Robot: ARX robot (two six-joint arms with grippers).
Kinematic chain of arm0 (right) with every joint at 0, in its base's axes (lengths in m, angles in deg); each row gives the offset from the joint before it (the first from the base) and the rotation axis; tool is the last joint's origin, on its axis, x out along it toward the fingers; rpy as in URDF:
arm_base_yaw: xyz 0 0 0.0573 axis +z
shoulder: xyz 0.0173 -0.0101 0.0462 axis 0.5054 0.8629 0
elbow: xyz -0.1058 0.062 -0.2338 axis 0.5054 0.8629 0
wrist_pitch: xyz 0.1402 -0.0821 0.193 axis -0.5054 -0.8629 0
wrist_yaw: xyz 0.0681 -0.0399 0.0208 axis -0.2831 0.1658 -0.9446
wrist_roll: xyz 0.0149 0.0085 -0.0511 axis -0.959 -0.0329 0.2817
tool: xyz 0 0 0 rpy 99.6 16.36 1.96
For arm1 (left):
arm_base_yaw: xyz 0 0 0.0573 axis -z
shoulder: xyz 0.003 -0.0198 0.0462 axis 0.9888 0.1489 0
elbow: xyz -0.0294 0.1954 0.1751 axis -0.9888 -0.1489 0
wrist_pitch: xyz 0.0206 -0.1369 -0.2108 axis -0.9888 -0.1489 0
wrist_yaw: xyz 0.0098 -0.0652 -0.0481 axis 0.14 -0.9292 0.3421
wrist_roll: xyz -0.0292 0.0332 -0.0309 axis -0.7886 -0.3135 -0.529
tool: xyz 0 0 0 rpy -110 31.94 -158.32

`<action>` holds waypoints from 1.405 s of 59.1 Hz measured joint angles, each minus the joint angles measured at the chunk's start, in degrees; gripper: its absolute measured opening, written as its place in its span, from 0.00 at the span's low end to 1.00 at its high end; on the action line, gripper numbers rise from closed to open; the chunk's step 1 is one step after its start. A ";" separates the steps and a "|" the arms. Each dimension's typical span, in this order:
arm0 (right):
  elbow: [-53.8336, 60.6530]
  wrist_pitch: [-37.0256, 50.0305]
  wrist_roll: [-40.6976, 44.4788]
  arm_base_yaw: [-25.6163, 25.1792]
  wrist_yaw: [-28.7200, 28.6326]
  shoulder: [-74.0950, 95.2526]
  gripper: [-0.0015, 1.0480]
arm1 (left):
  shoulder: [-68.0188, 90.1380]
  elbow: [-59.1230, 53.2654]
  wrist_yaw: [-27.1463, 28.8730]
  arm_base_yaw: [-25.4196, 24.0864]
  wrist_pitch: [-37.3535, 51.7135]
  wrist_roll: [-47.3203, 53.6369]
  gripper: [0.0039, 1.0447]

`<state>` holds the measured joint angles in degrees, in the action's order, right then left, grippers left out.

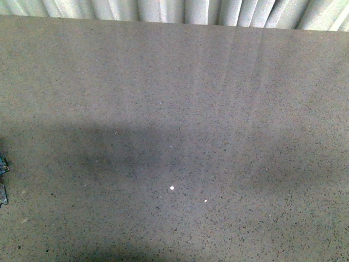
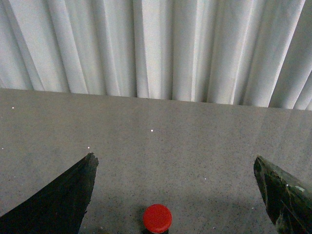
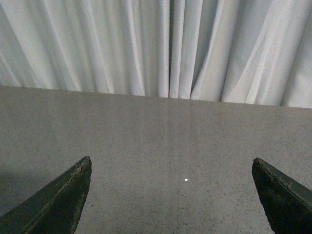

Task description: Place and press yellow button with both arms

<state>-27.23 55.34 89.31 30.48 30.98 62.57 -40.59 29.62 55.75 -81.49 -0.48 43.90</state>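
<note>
Here, the left gripper [image 2: 174,158] stands wide open over the grey speckled table [image 2: 204,131]; a button [image 2: 157,218], whose round cap shows red rather than yellow, sits on the table between the two dark fingers, touching neither and close in toward the wrist; the right gripper [image 3: 171,160] is likewise spread wide and holds nothing; a white pleated curtain [image 1: 163,10] hangs behind the table's far edge.

Left end effector [image 2: 174,157] spread wide, red round cap [image 2: 157,217] between, grey table [image 2: 146,109], white curtain [image 2: 156,48]
</note>
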 joint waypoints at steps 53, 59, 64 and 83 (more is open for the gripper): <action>0.00 0.00 0.00 0.00 0.00 0.02 0.91 | 0.00 0.00 0.00 0.00 0.00 0.00 0.91; 0.00 0.00 0.00 0.00 0.00 0.02 0.91 | 0.00 0.00 0.02 0.00 0.00 0.00 0.91; 0.00 0.00 0.00 0.00 0.04 0.02 0.91 | 2.16 1.84 -5.29 -1.51 -5.11 2.01 0.91; 0.00 0.00 0.00 0.00 -0.13 0.00 0.91 | 40.04 13.55 -18.84 -14.19 -1.25 17.57 0.91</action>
<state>-27.23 55.34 89.31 30.48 30.85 62.57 -0.55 43.18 36.91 -95.67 -1.72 61.47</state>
